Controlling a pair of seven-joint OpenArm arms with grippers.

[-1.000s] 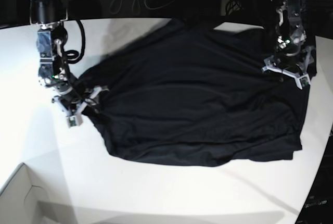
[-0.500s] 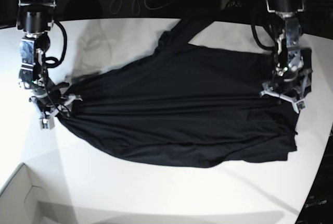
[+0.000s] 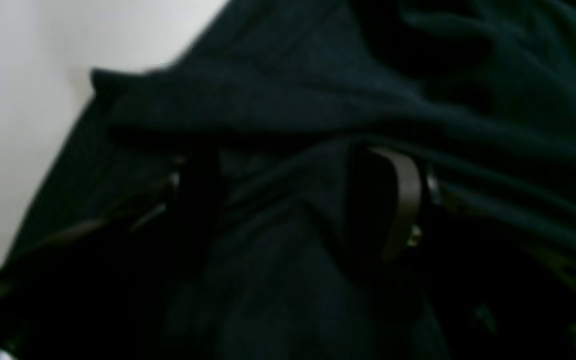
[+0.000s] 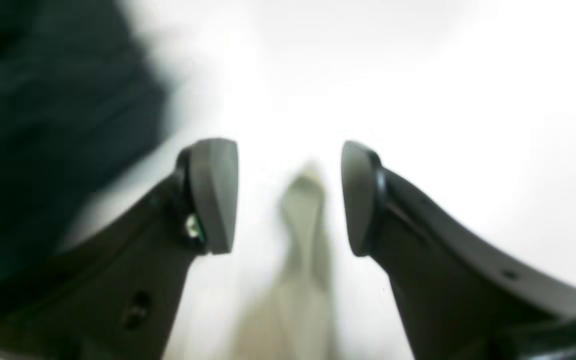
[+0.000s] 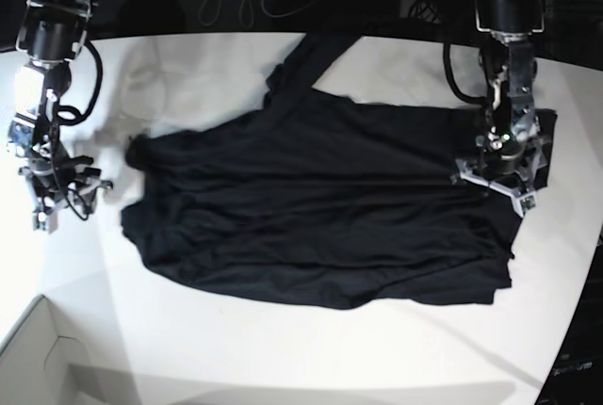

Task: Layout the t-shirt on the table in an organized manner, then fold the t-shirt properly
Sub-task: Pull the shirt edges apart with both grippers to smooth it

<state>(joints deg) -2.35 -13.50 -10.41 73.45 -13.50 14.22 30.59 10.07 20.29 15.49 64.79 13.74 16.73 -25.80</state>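
Released, t-shirt (image 5: pixel 320 207) now lies beside right end effector (image 5: pixel 58 200)

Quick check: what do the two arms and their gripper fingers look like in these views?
Both arms are black and silver segmented links with black cables looped alongside. The right gripper has dark matte curved fingers ending in flat grey pads, with a small screw by one pad. The left gripper carries pale silver-grey angular finger brackets and a small green light above.
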